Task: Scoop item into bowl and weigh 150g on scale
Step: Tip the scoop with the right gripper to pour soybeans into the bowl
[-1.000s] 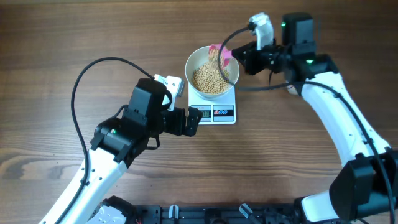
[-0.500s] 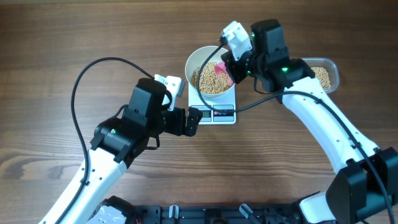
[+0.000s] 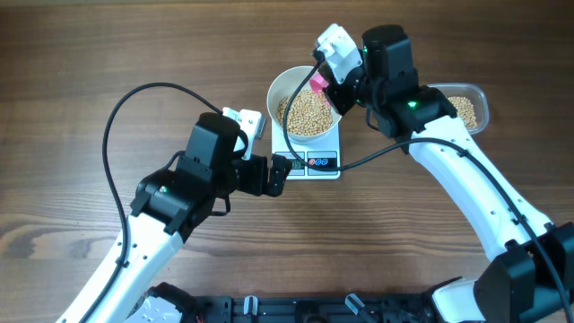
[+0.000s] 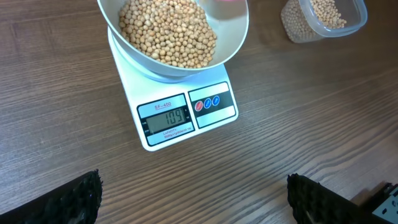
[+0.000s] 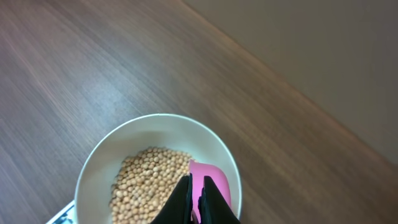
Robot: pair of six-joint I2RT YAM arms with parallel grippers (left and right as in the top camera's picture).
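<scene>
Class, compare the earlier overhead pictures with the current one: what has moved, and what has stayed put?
The right arm swung left over the bowl, uncovering the clear tub. Its jaws stay shut on the pink scoop, held above the bowl's far right side. The left arm, with its jaws open, the bowl and the scale kept their places.

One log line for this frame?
left gripper: open, near scale | right gripper: shut on pink scoop, over bowl | bowl: on scale, holds beans | tub: holds beans

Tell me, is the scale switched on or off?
On. The scale has dark digits showing on its display, with the bowl of beans sitting on it.
</scene>
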